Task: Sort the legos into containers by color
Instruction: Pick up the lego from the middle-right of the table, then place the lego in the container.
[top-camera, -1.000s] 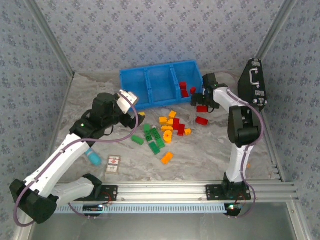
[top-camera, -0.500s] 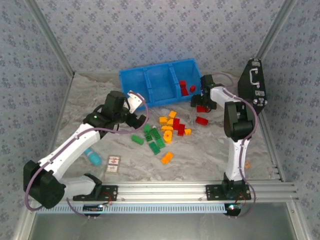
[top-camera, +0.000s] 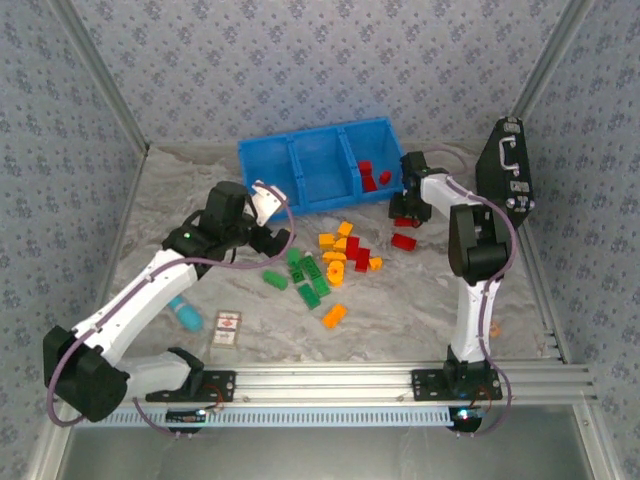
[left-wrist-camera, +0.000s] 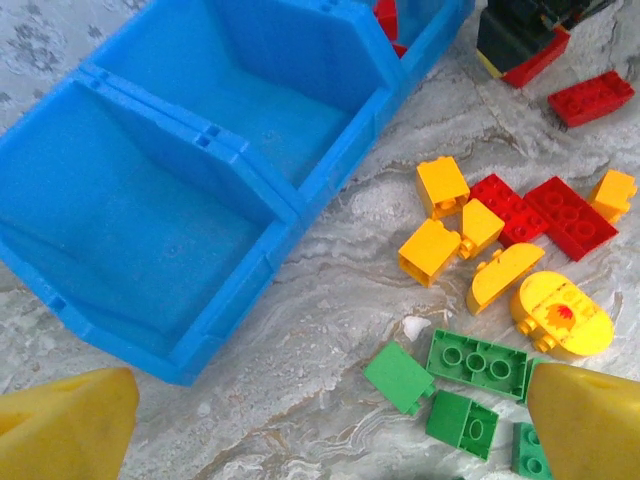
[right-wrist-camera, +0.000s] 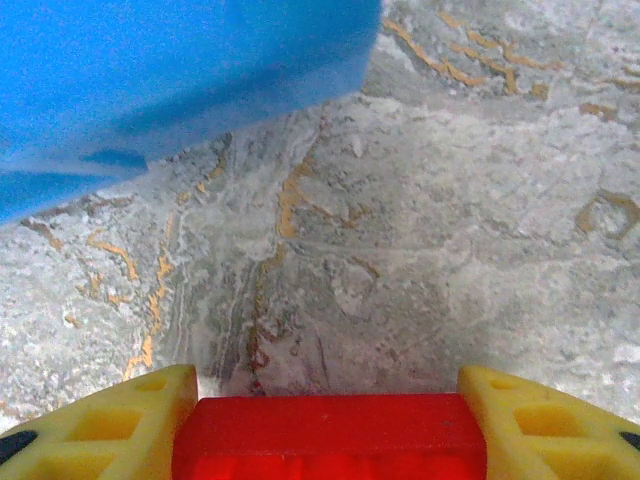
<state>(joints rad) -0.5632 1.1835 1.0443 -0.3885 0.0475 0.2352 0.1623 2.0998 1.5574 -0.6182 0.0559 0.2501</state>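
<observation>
**Top external**
- Bench (top-camera: 420, 300): marbled grey surface.
- Bin (top-camera: 320, 203): blue, with three compartments, at the far middle of the bench. Red pieces (top-camera: 368, 178) lie in its right compartment.
- Legos (top-camera: 335, 262): a loose scatter of red, orange-yellow and green in front of the bin. One red piece (top-camera: 404, 241) lies apart to the right.
- Left tool (top-camera: 276, 238): just left of the scatter, near the bin's front wall.
- Right tool (top-camera: 407, 212): low beside the bin's right end.
- Black case (top-camera: 508, 170): against the right wall.
- Light-blue cylinder (top-camera: 185, 315) and card (top-camera: 229, 329): near left.

**Left wrist**
- Left tool (left-wrist-camera: 330, 415): spread wide and holding nothing, with yellow fingers (left-wrist-camera: 65, 425) in the lower corners.
- Green, yellow and red legos (left-wrist-camera: 480, 362) lie on the bench beside the bin (left-wrist-camera: 300, 215).

**Right wrist**
- Right tool (right-wrist-camera: 325, 415): narrowed onto a red brick (right-wrist-camera: 325, 445), with yellow fingers (right-wrist-camera: 105, 420) against both its ends.
- The bin wall (right-wrist-camera: 150, 80) stands just ahead.
</observation>
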